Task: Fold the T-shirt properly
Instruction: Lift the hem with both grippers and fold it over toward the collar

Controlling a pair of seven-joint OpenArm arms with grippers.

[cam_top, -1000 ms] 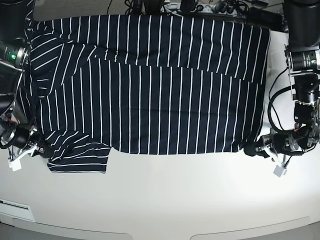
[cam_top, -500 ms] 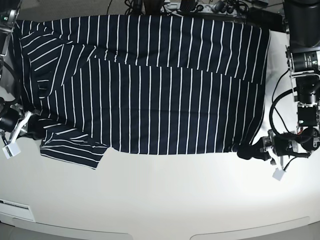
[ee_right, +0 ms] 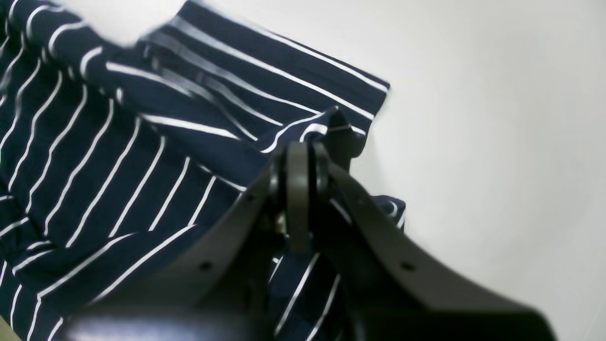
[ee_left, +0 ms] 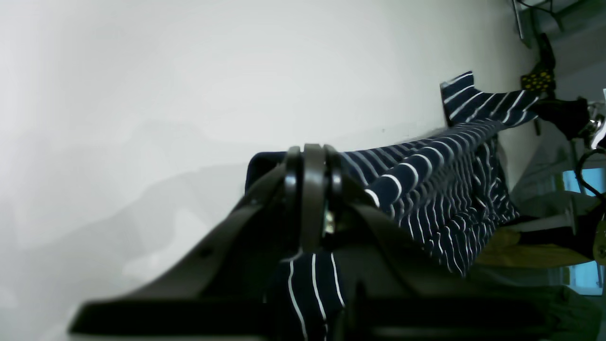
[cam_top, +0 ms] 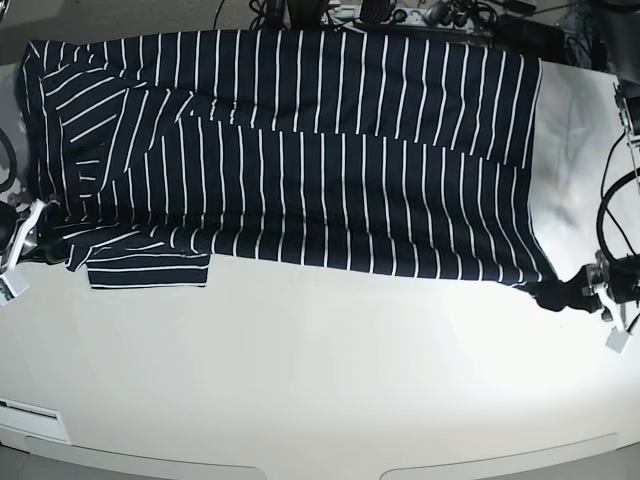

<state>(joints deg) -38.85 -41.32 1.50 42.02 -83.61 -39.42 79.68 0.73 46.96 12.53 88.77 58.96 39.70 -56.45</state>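
**A:** White tabletop fills the lower half of the base view; where is the T-shirt?

**B:** Spread flat across the upper half, stripes running top to bottom, 1 sleeve jutting out at lower left.

**A:** And the 2 grippers?

**B:** Left gripper, at lower right, is pinched tight on the shirt's bottom corner. Right gripper, at far left, is clamped on cloth beside the sleeve.

**A:** What could go wrong?

**B:** My guess: the 2 grips sit far apart, so uneven pulling could skew the hem or drag the shirt off the far edge. A thin pinch might also slip, dropping 1 corner and creasing the fold.
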